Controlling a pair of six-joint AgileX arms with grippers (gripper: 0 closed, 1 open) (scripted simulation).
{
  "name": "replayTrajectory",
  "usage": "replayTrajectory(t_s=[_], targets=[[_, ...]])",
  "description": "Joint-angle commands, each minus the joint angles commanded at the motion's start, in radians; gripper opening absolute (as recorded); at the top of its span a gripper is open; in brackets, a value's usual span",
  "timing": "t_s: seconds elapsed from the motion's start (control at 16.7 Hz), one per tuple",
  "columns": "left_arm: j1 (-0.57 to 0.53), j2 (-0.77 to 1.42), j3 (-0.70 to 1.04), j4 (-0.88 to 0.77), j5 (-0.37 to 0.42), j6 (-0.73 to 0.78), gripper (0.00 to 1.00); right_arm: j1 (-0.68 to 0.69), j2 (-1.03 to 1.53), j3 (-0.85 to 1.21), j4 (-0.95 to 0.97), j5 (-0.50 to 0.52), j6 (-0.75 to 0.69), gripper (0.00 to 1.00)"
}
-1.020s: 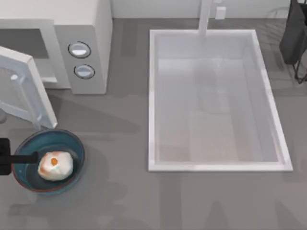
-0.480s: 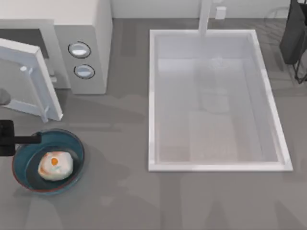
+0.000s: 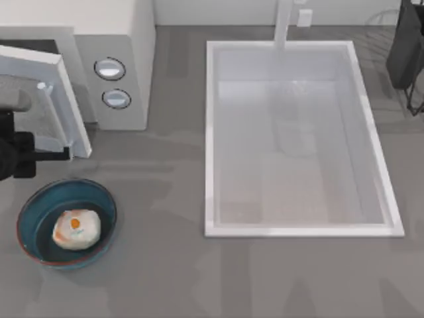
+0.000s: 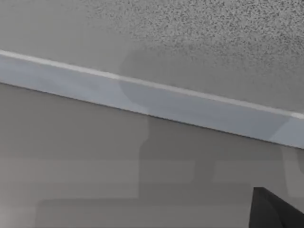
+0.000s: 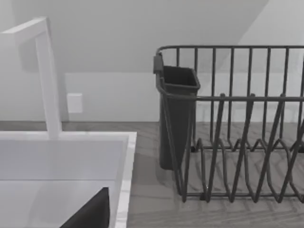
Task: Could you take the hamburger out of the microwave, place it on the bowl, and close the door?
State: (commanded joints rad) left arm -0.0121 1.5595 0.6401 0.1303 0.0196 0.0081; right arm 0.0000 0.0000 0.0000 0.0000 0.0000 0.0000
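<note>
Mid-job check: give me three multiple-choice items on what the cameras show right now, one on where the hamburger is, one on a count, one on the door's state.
1. Where is the hamburger?
A. Inside the microwave
B. In the bowl
C. In the sink

2. How many round knobs are on the microwave's grey panel?
A. One
B. Two
C. Four

3. What is the state of the door?
A. Fully shut
C. Partly open, swung out from the front
B. Removed and lying on the table

Answers:
1. B: the top view shows the hamburger resting in the dark-blue bowl near the table's left front.
2. B: two silver-rimmed knobs sit one above the other on the panel.
3. C: the door stands at an angle to the microwave, with the left gripper at its lower edge.
</note>
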Motion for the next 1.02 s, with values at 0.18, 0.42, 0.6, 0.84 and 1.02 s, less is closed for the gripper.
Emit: replayTrajectory(t_s=[0.18, 0.42, 0.6, 0.84, 1.02], targets=[[0.0, 0.002, 0.001, 0.001, 0.0, 0.0, 0.0, 0.0, 0.0, 0.0, 0.0, 0.0, 0.0, 1.0], [0.002, 0.037, 0.037, -0.005, 0.0, 0.0, 0.0, 0.0, 0.0, 0.0, 0.0, 0.0, 0.0, 1.0], [0.0, 0.163, 0.17, -0.014, 0.0, -0.001, 0.0, 0.0, 0.0, 0.0, 0.0, 0.0, 0.0, 1.0], [-0.003, 0.327, 0.358, -0.028, -0.001, -0.002, 0.0, 0.0, 0.0, 0.0, 0.0, 0.0, 0.0, 1.0], [-0.004, 0.365, 0.396, -0.033, -0.001, -0.002, 0.0, 0.0, 0.0, 0.0, 0.0, 0.0, 0.0, 1.0]])
